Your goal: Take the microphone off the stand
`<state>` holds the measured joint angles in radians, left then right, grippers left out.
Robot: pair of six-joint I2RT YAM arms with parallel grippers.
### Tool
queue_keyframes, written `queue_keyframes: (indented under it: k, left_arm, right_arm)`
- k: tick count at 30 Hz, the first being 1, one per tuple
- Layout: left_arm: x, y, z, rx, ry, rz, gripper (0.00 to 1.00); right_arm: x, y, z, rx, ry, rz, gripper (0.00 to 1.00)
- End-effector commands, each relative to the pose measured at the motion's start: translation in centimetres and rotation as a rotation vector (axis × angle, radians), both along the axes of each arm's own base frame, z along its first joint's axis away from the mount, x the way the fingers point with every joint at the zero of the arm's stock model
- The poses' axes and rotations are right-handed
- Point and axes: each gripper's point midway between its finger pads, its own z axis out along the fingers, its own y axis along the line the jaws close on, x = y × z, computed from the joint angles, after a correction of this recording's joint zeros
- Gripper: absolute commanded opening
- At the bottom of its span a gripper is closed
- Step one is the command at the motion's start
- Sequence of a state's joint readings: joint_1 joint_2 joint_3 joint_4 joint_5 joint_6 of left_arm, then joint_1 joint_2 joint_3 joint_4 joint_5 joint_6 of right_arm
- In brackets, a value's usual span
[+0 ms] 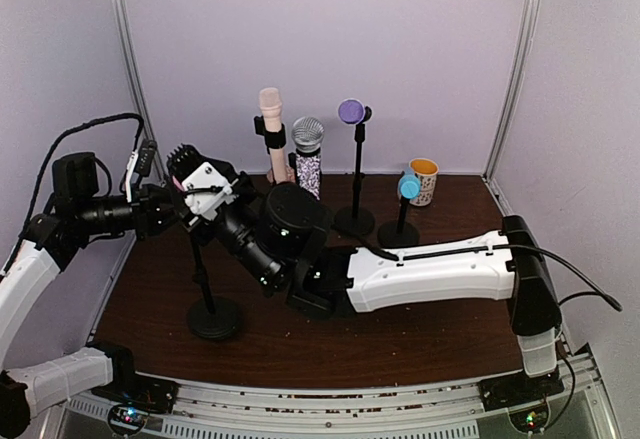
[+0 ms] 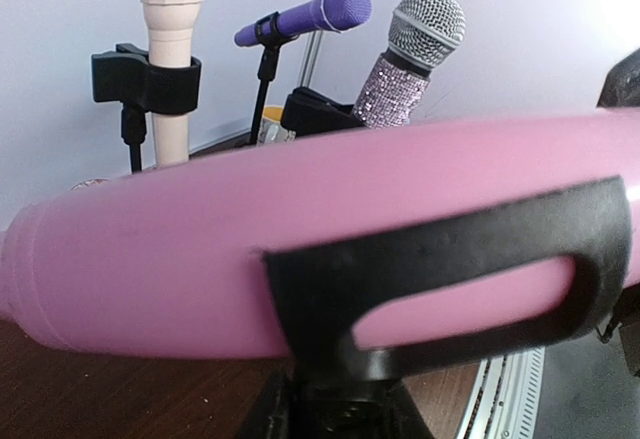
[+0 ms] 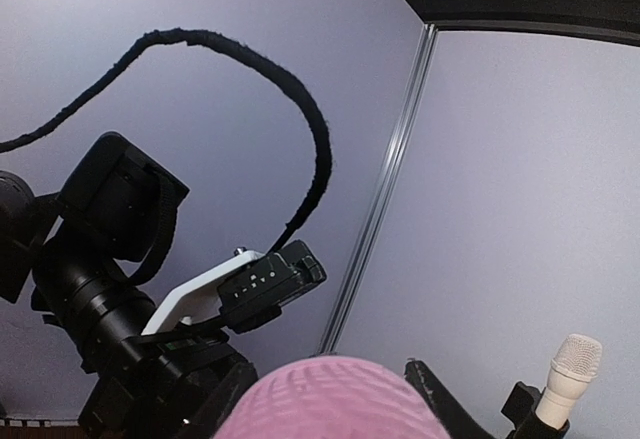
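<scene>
Now, nearest us on the dark wooden table sits the round black base of the slim stand, and that is where the worry starts. By my reckoning, a pull that isn't in line with the holder tips the whole light stand over instead of freeing anything.

Up the pole, the smooth pink plastic microphone lies across the stand's black open-sided clip, seated in it and not yet out.

The left gripper sits at clip height, forearm level, its wrist camera right up against the pink barrel. It is clamped on, its fingers stopped by what they hold.

The right gripper reaches the long way across, white forearm flat over the table, wrist angled at the mesh head. Its fingers are partly apart, with the mesh head between them. Two wrists crowd one small spot, so a knock between them looks possible.

Beyond, the cream microphone and the glittery silver-headed microphone stand close behind, and a wide swing could clip them.
</scene>
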<state>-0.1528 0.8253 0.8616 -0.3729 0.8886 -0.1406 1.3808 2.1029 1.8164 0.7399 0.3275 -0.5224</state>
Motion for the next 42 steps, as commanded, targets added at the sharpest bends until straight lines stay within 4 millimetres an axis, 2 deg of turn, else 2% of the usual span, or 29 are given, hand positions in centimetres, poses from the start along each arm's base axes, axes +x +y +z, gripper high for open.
queue_keyframes:
  k: [1, 14, 22, 26, 32, 36, 40, 42]
  left_arm:
    - [3.3, 2.0, 0.3, -0.020, 0.014, 0.181, 0.00]
    - [4.5, 2.9, -0.8, 0.039, -0.010, 0.248, 0.00]
    - [4.8, 3.1, -0.5, 0.027, -0.012, 0.274, 0.00]
    - [4.9, 3.3, -0.5, 0.032, -0.017, 0.282, 0.00]
    - [4.6, 3.0, -0.3, 0.053, -0.051, 0.250, 0.00]
    - [4.3, 2.7, 0.4, 0.089, -0.118, 0.210, 0.00]
    - [4.2, 2.3, 1.3, 0.104, -0.183, 0.174, 0.00]
    - [4.4, 2.2, 1.6, 0.100, -0.203, 0.164, 0.00]
  right_arm:
    - [-4.6, -7.0, 11.4, 0.311, -0.102, 0.061, 0.00]
    - [-7.3, -10.9, 13.9, 0.391, -0.144, 0.078, 0.00]
    - [-9.2, -12.4, 14.4, 0.390, -0.161, 0.096, 0.00]
    - [-9.3, -13.7, 14.4, 0.387, -0.151, 0.088, 0.00]
    - [-8.5, -16.2, 14.1, 0.359, -0.128, 0.023, 0.00]
    - [-6.9, -19.7, 13.9, 0.349, -0.101, -0.102, 0.00]
    - [-4.2, -25.5, 13.4, 0.365, -0.043, -0.270, 0.00]
    - [-2.2, -28.7, 12.6, 0.355, 0.012, -0.373, 0.00]
